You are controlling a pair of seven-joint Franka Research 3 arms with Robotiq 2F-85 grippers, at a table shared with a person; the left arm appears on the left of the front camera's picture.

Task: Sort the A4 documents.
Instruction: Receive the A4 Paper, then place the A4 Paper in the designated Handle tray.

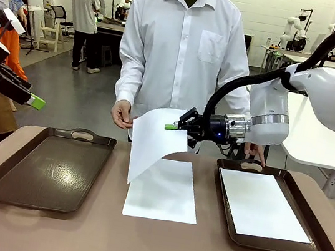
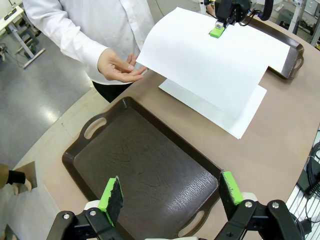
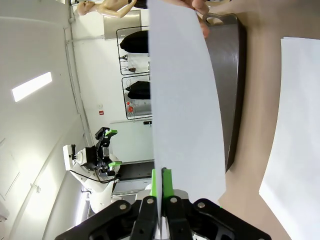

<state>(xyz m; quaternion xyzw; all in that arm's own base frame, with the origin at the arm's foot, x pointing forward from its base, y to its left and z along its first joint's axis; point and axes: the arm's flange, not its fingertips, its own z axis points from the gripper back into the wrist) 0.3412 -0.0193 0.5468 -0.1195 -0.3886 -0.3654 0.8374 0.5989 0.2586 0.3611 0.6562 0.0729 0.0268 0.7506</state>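
**Right jaws clamp a white sheet (image 1: 155, 141) above the desk (image 1: 43, 236)**

Right jaws are clenched flat on the edge of the white sheet, their green pads (image 3: 166, 181) pressed together with the paper between them. The sheet hangs over the middle of the desk, bowed like a sail. Its top is level with the jaws and its lower corner droops toward a second sheet (image 1: 163, 197) that lies flat on the desk between the two trays. Whether the drooping corner touches the flat one I cannot tell. The right arm (image 1: 324, 92) reaches in from the right side, its wrist above the far end of the right tray (image 1: 323, 250), where a third sheet (image 1: 262, 206) lies flat inside.

Across the desk stands a person in a white shirt. One hand (image 1: 120, 113) is held at the far left corner of the white sheet, fingers just beside the paper. The other hand (image 1: 255, 152) hangs fingers-down by the far handle of the right tray, partly behind the arm.

Left jaws stand released, the left pads (image 2: 111, 194) wide apart with brown tray floor showing between them. They point down at the left tray (image 2: 145, 165), a dark brown one with cut-out handles, from off its outer side. Seen from the front, they hover at the far left, higher than the tray and apart from it.
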